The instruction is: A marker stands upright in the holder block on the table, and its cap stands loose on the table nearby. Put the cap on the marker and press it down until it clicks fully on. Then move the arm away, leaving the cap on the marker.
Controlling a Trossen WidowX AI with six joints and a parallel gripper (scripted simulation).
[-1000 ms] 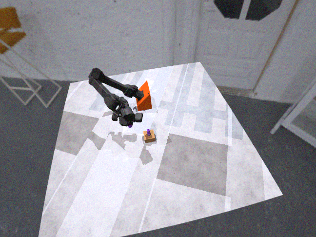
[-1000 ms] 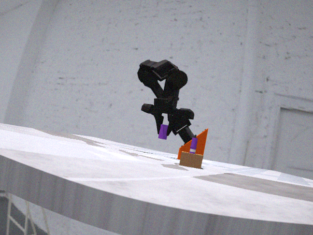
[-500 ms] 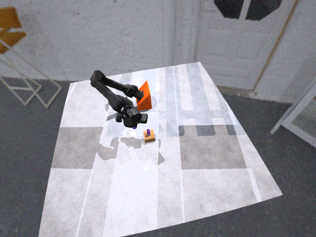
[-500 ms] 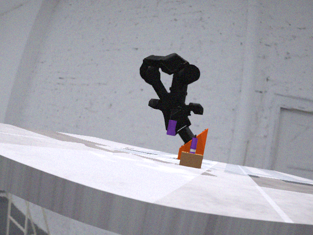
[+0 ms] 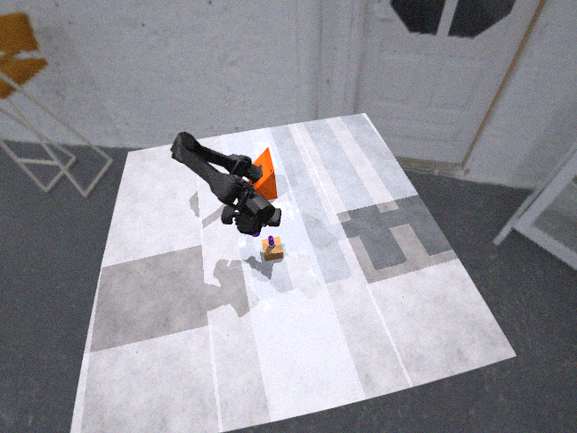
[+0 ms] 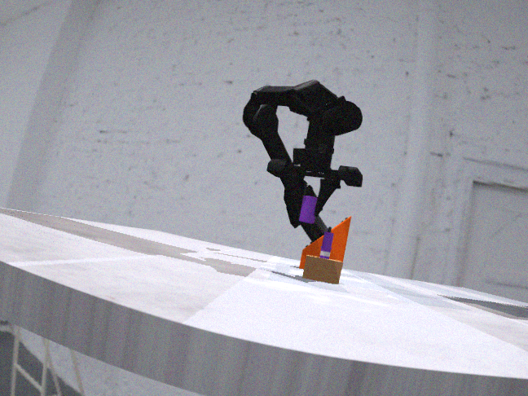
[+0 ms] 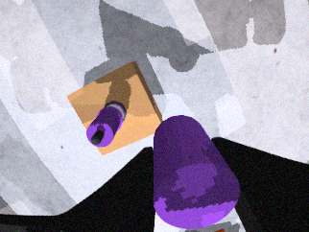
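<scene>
Taking the holder block [image 5: 272, 255] [image 6: 322, 270] [image 7: 136, 112] as landmark, 1 purple marker [image 5: 271, 241] [image 6: 326, 244] [image 7: 109, 122] stands in it, uncapped, its dark tip up. The gripper [image 5: 255, 232] [image 6: 305, 217] [image 7: 182, 150] is above the table [image 5: 307, 363] [image 6: 264, 323] [image 7: 53, 165], higher than the block and to 1 side of it, its fingers partly open and closed around the purple cap [image 5: 255, 233] [image 6: 307, 209] [image 7: 192, 168]. The cap is apart from the marker. The orange stand [image 5: 267, 179] [image 6: 339, 243] is behind the block in the exterior view.

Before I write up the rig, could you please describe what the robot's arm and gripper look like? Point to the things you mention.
The arm [image 5: 201, 173] [image 6: 294, 95] is matte black all over, with chunky angular links and rounded joint housings. The gripper [image 6: 307, 209] is black too, with two fingers that taper toward their tips. I can make out no cables or markings.
</scene>
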